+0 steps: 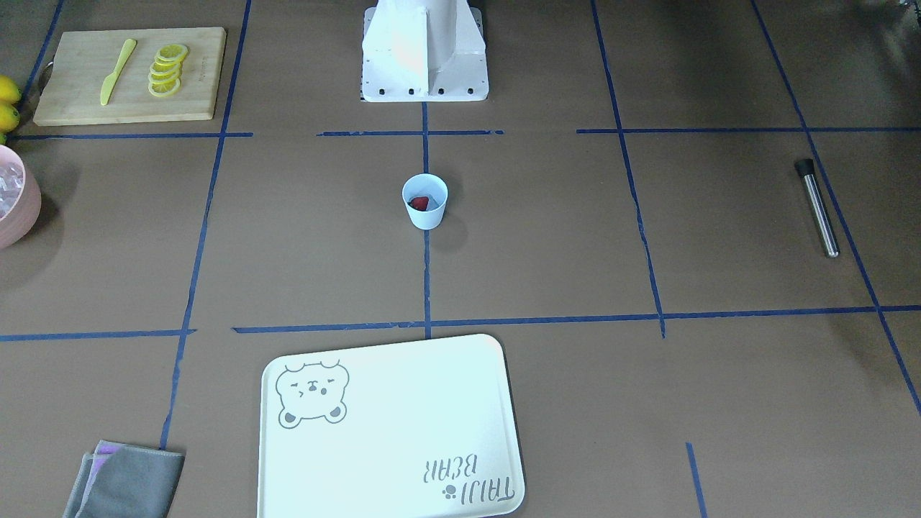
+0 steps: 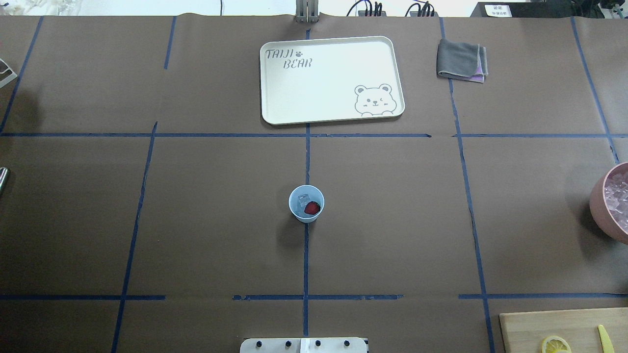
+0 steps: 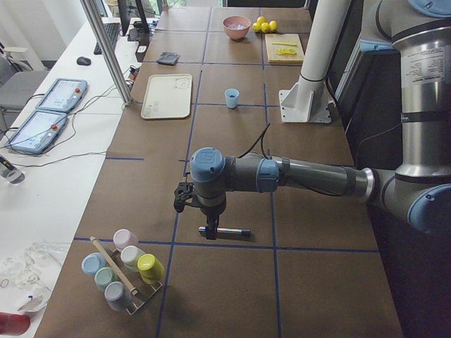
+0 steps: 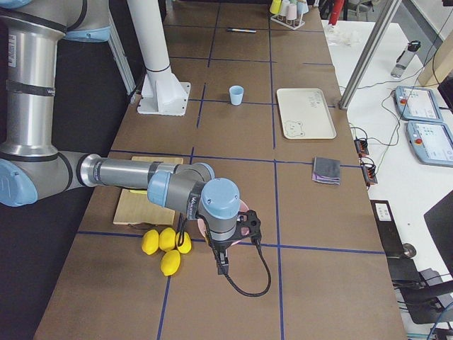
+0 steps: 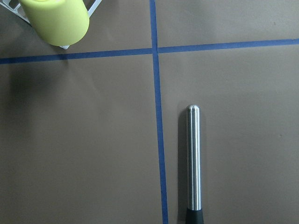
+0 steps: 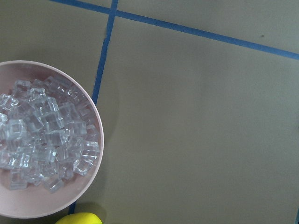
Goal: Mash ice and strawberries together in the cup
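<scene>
Overhead exterior shows the small light-blue plastic cup [image 2: 294, 212] upright at table centre, holding a red strawberry lump [image 2: 312, 208] beside clear ice chunks [image 2: 303, 199]. It stands well apart from both grippers: the left gripper [image 3: 209, 232] hangs above a steel muddler rod [image 5: 193, 158] far left, and the right gripper [image 4: 222, 267] is by a pink ice bowl [image 6: 100, 140] far right. Whether either's jaws are open or closed cannot be told.

On matt brown paper [image 1: 547, 237], a smooth, mirror-shiny steel rod [image 5: 193, 158] with a matt black end [image 5: 194, 217] lies well below the jaws of the left gripper [image 3: 209, 232], while glassy clear ice cubes [image 6: 42, 135] fill a smooth pink plastic bowl [image 6: 100, 140] near the jaws of the right gripper [image 4: 221, 268].
</scene>
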Robot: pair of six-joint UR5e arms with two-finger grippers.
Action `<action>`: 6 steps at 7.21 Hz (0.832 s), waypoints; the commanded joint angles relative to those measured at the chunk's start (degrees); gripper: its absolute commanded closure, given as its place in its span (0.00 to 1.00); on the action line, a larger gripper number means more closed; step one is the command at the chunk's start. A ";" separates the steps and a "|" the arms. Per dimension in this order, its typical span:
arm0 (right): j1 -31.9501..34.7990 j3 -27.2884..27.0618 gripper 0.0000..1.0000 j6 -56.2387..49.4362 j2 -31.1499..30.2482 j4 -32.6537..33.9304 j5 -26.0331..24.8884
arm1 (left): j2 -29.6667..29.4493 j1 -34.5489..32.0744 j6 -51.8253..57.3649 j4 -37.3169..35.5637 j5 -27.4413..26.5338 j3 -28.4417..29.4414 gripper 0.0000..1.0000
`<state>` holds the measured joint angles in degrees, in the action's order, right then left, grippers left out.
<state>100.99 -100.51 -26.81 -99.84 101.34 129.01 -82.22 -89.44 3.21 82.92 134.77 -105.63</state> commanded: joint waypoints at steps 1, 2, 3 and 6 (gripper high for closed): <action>-0.09 0.06 0.00 0.00 0.00 0.00 0.01 | -0.05 -0.03 -0.22 0.49 -0.04 1.12 0.00; 0.00 0.06 0.00 0.00 0.00 0.00 0.01 | -0.31 -0.03 -0.22 0.49 0.05 0.44 0.00; 0.00 0.06 0.00 0.09 0.00 0.00 0.01 | -0.14 -0.03 0.04 0.40 -0.04 -0.35 0.00; 0.00 0.14 0.00 0.09 -0.09 0.00 0.01 | 0.39 -0.03 0.13 0.23 -0.21 -0.18 0.00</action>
<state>100.93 -100.43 -26.72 -99.92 101.34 129.02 -81.89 -89.47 3.35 83.20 134.54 -105.42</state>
